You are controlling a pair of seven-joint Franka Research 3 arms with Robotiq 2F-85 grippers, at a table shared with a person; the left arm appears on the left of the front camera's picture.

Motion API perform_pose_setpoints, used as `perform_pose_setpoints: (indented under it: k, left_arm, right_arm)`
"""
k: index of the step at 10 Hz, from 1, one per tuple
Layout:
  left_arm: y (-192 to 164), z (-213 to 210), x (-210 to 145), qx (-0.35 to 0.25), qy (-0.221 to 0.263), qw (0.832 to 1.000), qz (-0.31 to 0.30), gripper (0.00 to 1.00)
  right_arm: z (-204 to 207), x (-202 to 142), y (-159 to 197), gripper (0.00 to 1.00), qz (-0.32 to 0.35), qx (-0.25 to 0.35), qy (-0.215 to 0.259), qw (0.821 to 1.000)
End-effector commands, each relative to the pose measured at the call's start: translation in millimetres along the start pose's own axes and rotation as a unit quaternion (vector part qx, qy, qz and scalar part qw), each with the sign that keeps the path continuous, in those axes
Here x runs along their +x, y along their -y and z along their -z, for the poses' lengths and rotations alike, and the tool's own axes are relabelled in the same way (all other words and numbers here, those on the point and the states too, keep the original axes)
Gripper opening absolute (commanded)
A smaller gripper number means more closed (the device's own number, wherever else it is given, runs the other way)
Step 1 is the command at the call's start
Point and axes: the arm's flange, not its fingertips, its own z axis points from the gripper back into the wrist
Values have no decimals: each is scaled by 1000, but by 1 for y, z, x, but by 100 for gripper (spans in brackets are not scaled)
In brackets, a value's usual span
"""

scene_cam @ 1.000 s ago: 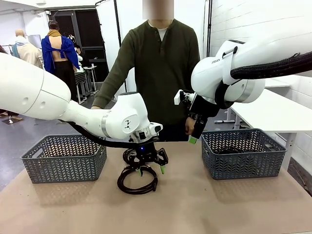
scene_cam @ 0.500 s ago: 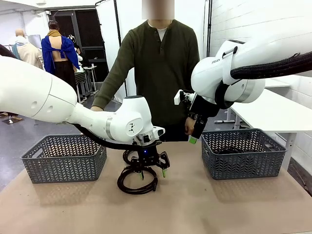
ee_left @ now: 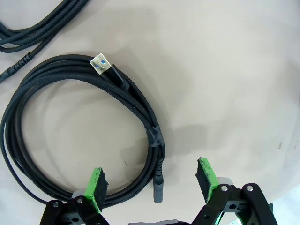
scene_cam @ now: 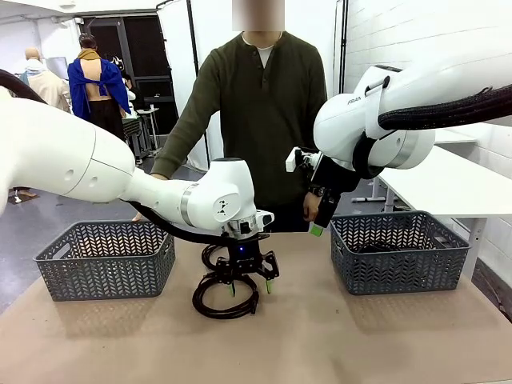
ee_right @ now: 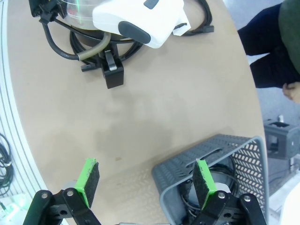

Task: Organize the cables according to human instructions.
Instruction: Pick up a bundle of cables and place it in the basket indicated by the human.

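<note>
Left wrist view, close up: the left gripper (ee_left: 151, 183) hangs low over the brown table (ee_left: 234, 70) with its two green fingers (ee_left: 97, 186) wide apart and nothing held. Between the fingers lies one side of a black cable coil (ee_left: 140, 110), and a small grey plug end (ee_left: 158, 191) points back at the gripper. I cannot tell if the fingers touch the cord. Farther out from the fingers, on the far side of the ring, sits a flat silver plug (ee_left: 102, 63) with blue inside. Past that, a second cable (ee_left: 42, 23) runs off the top corner.

Right wrist view: the right gripper (ee_right: 146, 180) is up in the air, its fingers wide apart too, holding nothing. Under one finger is the corner of the right basket (ee_right: 220, 150), grey, with dark cords (ee_right: 187, 202) inside. Farther ahead of the fingers, the white left arm (ee_right: 140, 18) sits over the coil on the table.

Front view: the left gripper (scene_cam: 250, 282) is low in the middle, right above the cable coil (scene_cam: 226, 314), and the second cable (scene_cam: 212, 256) lies just behind it. The left basket (scene_cam: 104, 260) stands off to its outer side. The right gripper (scene_cam: 320, 224) hangs high, beside and above the right basket (scene_cam: 400, 256). Behind that gripper, close to it, is the person's hand (scene_cam: 307, 206). The person (scene_cam: 264, 112) stands at the far side of the table
</note>
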Motion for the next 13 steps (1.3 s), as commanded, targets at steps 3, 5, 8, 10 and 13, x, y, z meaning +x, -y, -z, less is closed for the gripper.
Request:
perform_pose_setpoints:
  k: [3, 5, 8, 10, 13]
  left_arm:
    - [9, 3, 4, 32, 9, 999, -16, 100]
    - [8, 5, 3, 33, 11, 999, -15, 100]
    - [7, 7, 2, 36, 19, 999, -11, 100]
    - [6, 10, 1, 38, 17, 999, -9, 100]
    - [5, 13, 2, 36, 18, 999, -7, 72]
  right_arm:
    - [0, -1, -1, 100, 1, 0, 0, 1000]
    - [0, -1, -1, 100, 1, 0, 0, 1000]
    - [0, -1, -1, 100, 1, 0, 0, 1000]
    - [0, -1, -1, 100, 1, 0, 0, 1000]
    - [0, -1, -1, 100, 1, 0, 0, 1000]
